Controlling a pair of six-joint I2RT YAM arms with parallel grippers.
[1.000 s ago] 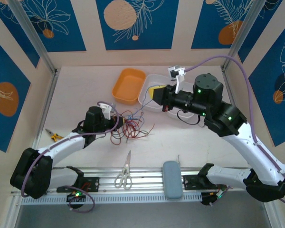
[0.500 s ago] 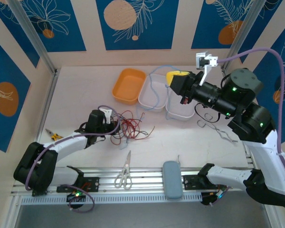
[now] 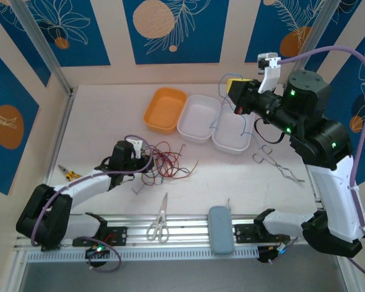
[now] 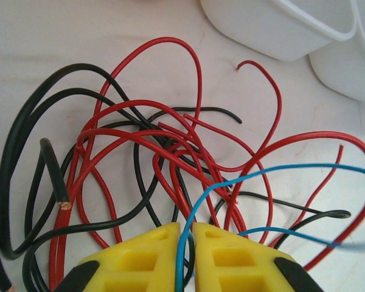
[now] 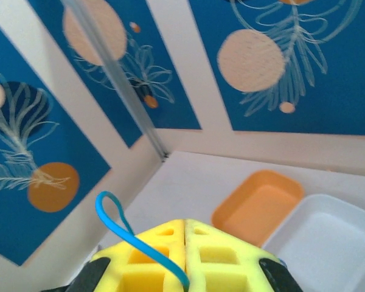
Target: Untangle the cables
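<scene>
Closest to you, on the metal rail at the bench's near edge, lies a grey rounded oblong pad (image 3: 221, 229), and just left of it a pair of steel scissors with pale handles (image 3: 159, 221), blades pointing away. Out at the left edge of the bench sit small yellow-handled pliers (image 3: 67, 174). Further in, the left end effector (image 3: 145, 160) rests low at the left side of the cables (image 3: 168, 162), a loose knot of thin red, black and blue wires lying on the white bench (image 3: 109, 115) left of centre. Your left wrist camera has the left end effector (image 4: 187, 230) with its yellow pads (image 4: 146, 255) pressed nearly together on a thin blue cable (image 4: 280, 169), which runs out to the right over the red loops (image 4: 200, 85) and black strands. To the right of the knot, well apart from it, lies a scissor-like metal tool with two finger rings. Behind the cables stand two white plastic tubs, side by side and touching (image 3: 198, 118) (image 3: 232, 136), with a rounded orange plastic tub (image 3: 165, 110) beside them on the left. Farthest off, the right end effector (image 3: 232, 90) hangs raised above the right-hand white tub. Seen from the right wrist, its yellow pads (image 5: 228, 261) are closed on a blue cable that loops up to the left (image 5: 112, 214); you cannot tell whether it is the same strand the left side grips.
</scene>
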